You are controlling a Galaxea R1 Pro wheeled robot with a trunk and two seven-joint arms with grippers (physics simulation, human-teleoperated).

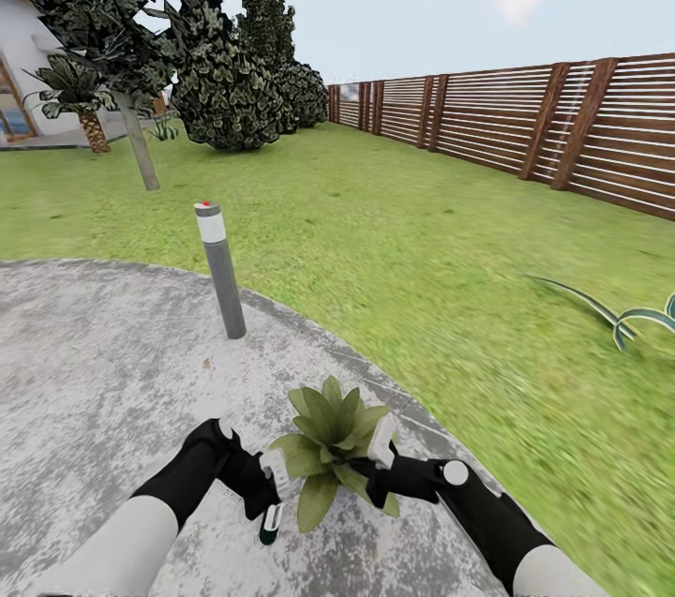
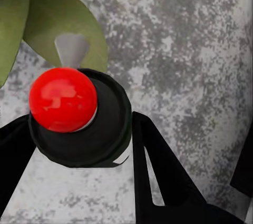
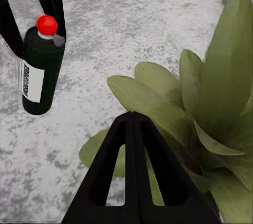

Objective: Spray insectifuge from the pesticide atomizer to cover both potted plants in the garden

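From the head camera, the left gripper [image 1: 267, 494] is gripping the slim dark-green pesticide atomizer bottle with a white label [image 1: 270, 522]. The bottle is hanging just beside the small potted plant with broad pointed green leaves [image 1: 330, 447], on the side facing the left arm. The plant is sitting on the round grey paved patio [image 1: 103, 363], near its edge by the green lawn [image 1: 441, 278]. The right gripper [image 1: 375, 466] is resting against the plant's other side, and I cannot tell if it is clenched or loose. A grey bollard lamp post [image 1: 220, 269] is standing further out from the plant. A brown slatted wooden fence [image 1: 562, 128] is running along the far lawn.

From the left wrist camera, the two black fingers [image 2: 158, 171] are squeezing the bottle just below its black spray head with its red button [image 2: 63, 99]. A green leaf [image 2: 63, 18] is lying just past the head, so the spray has only a short way to go, I think.

From the right wrist camera, the bottle is standing upright, its long side going up and down, apart from the plant's leaves. I cannot see the plant's pot.
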